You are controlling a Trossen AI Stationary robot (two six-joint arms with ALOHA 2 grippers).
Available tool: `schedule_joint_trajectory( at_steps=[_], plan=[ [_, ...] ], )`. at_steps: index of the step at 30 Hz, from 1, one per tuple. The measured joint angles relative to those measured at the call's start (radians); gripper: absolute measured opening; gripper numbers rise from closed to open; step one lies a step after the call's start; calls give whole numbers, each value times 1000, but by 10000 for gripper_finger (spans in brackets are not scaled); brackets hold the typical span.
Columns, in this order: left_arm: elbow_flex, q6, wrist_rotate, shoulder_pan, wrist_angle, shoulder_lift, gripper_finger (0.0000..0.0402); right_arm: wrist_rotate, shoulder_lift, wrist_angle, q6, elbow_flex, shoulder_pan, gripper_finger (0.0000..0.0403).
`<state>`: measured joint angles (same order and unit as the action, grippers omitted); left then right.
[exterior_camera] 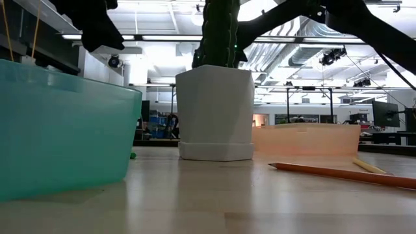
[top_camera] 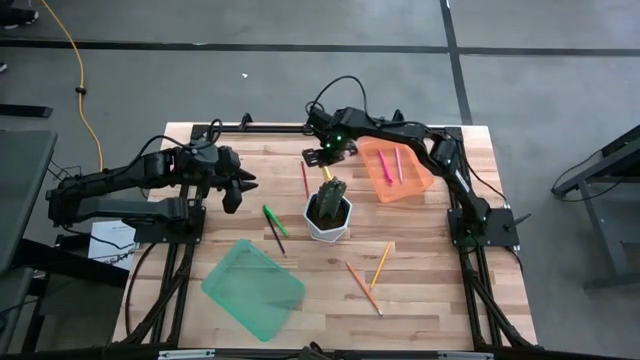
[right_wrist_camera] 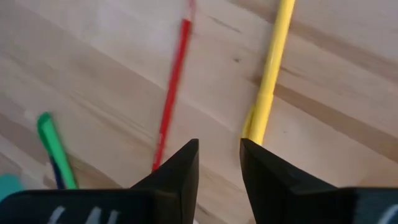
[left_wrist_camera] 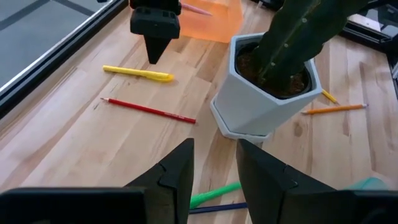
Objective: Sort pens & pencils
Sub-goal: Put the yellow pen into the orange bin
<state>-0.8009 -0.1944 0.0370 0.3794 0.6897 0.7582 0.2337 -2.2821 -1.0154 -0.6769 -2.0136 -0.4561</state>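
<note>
Front edge: two pencils, an orange pencil [top_camera: 363, 288] and a yellow-orange pencil [top_camera: 381, 265], lie loose on the table [top_camera: 430, 290], well apart from either arm; not yet sorted, by the look of it.
Green bin: the teal-green bin [top_camera: 253, 288] sits front-left, and nothing shows inside it (probably one of the two sorting targets).
Middle: a white pot [top_camera: 328, 220] with a cactus [top_camera: 330, 195] stands mid-table and seems only an obstacle. Just left of it lie the green pen [top_camera: 274, 219] and a dark pencil [top_camera: 276, 238], side by side.
Left gripper: left gripper [top_camera: 238, 188] hovers off the table at the left, pointing toward the pot, fingers a narrow gap apart and holding nothing. Arm folded back high over its base; it looks to be waiting.
Red pencil: the red pencil [top_camera: 304, 178] lies flat behind the pot, beside the yellow pen [left_wrist_camera: 138, 73].
Right gripper: right gripper [top_camera: 327, 152] hangs point-down over the back of the table, close to the yellow pen, jaws slightly parted and empty in its wrist view. Arm reaches leftward from its base past the orange bin. Likely lining up a pick on that pen.
Orange bin: the orange bin [top_camera: 385, 187] at back right holds a pink pen [top_camera: 399, 165] and a lighter pink stick [top_camera: 384, 168], so pens seem to go here.
</note>
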Motion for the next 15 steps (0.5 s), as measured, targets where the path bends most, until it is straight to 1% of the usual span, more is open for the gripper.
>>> schedule_joint_trajectory(
  at_steps=[4,10,15],
  plan=[
    [0,7,0,0,14,0,108,-17,-13,-25,-8,0,0,113],
    [0,8,3,0,25,0,108,-40,-37,-19,-15,0,5,113],
    [0,11,4,0,25,0,108,-43,-60,-43,0,0,9,113]
  ],
)
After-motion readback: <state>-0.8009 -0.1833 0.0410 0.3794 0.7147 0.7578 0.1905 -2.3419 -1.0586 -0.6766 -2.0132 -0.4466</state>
